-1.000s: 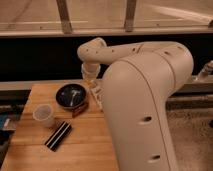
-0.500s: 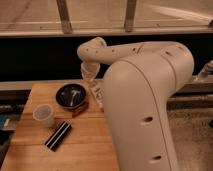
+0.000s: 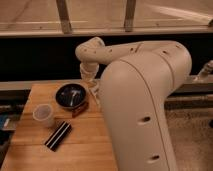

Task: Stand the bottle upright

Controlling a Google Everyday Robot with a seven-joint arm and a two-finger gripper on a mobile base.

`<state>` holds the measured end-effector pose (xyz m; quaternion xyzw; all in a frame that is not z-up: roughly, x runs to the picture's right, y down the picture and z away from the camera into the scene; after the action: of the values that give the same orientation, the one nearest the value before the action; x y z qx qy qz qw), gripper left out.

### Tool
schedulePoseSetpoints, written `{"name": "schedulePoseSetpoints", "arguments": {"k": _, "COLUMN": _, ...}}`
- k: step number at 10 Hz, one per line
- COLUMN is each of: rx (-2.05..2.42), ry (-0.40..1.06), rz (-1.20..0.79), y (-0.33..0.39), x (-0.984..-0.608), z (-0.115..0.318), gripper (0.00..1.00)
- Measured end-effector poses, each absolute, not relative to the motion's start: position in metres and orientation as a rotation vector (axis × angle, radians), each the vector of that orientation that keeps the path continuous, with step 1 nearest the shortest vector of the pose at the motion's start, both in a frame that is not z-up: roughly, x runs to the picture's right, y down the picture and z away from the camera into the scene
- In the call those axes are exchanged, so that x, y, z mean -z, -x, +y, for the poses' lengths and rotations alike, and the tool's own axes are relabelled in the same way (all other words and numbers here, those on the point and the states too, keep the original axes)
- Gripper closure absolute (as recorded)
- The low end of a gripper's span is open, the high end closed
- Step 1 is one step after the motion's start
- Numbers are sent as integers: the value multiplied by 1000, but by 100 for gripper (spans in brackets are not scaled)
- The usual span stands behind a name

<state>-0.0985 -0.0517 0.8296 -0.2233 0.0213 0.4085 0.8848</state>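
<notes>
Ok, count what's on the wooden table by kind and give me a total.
Bowl: 1
Cup: 1
Striped block: 1
Reddish-brown item: 1
Pale item inside the bowl, possibly a utensil: 1
White bottle: 1
Total: 6
The gripper hangs beside the bowl, over the table.

Black-and-white striped block (image 3: 58,135); translucent white cup (image 3: 44,115)
</notes>
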Motion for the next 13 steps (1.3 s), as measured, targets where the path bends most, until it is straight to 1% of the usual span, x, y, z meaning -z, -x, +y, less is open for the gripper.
{"name": "schedulePoseSetpoints", "arguments": {"k": 6, "rx": -858, "ry": 427, "rz": 32, "y": 98, "x": -830, "z": -62, "gripper": 100}}
{"name": "schedulePoseSetpoints", "arguments": {"k": 13, "rx": -941, "ry": 381, "rz": -12, "y": 77, "x": -850, "z": -70, "gripper": 100}}
